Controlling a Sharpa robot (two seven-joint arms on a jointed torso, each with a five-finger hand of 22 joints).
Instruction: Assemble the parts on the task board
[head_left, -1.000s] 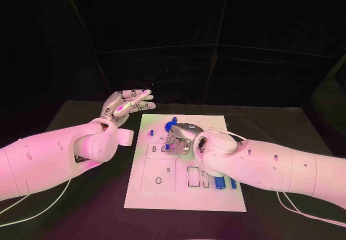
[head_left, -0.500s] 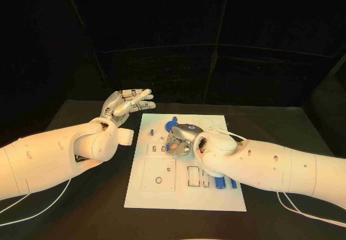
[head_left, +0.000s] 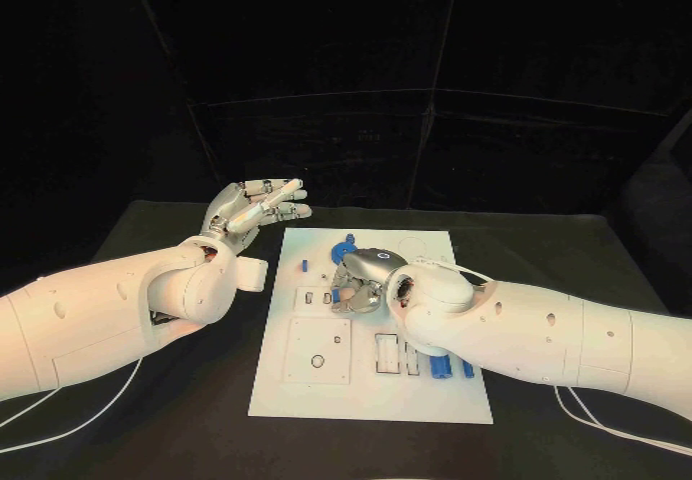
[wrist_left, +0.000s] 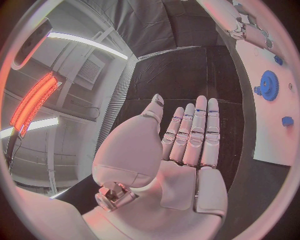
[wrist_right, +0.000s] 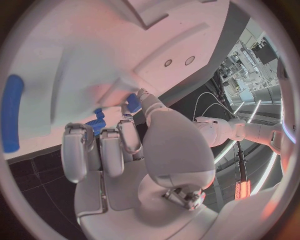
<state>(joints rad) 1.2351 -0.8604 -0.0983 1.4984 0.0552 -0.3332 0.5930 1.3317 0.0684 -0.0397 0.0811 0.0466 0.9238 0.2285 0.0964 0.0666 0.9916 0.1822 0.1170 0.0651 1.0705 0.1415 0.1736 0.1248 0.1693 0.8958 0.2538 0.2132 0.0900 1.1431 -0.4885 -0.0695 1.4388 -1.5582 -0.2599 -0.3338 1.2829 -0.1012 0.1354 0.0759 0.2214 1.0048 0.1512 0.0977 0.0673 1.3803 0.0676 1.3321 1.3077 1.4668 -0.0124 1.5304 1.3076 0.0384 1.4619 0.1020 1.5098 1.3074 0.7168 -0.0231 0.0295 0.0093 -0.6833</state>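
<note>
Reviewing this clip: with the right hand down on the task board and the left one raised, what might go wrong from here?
1. The right hand appears to pinch a small blue part at its fingertips only; it might slip or tilt against the task board.
2. The hand covers that spot in the head view, so misalignment may go unseen.
3. The left hand hovers open off the board, so the plate may shift if pushed.

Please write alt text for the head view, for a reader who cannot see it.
The right hand bends over the middle of the white board, fingers at a small blue part. The left hand is raised, open, off the board's far left corner.
</note>
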